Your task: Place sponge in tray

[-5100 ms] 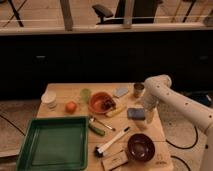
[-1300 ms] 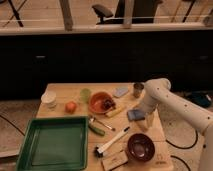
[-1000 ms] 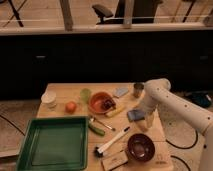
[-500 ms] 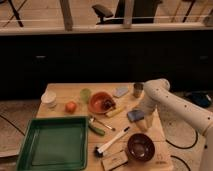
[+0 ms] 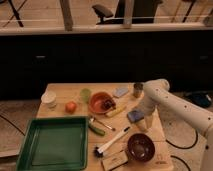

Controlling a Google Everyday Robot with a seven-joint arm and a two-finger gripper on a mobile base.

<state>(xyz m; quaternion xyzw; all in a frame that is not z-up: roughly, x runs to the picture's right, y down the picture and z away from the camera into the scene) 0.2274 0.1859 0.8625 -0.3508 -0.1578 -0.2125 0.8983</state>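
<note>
Little has moved since the earlier views: over the last five seconds your arm (image 5: 175,104) has sunk slightly at its bend, and the tool (image 5: 142,122) has come down with it. Your sponge (image 5: 133,116) has shifted and turned a little, but lies flat on the surface (image 5: 67,92) and still outside the tray (image 5: 52,145).

Your arm enters from the lower right edge and climbs to a rounded bend high over the side of the surface farthest from the tray. It then drops steeply, so the tool points down at the wood. You see the tool just beside the sponge, on the edge facing away from the tray. Whether they touch you cannot tell, but the tool is wide open and has hold of nothing.

From the tray, the sponge sits well apart, to the right and a little farther back. A small green thing (image 5: 96,129) lies just off the tray's far right corner, and a white-handled brush (image 5: 112,141) lies to the tray's right. Your dark-red bowl (image 5: 140,146) stands right of the tray, beyond the brush.
</note>
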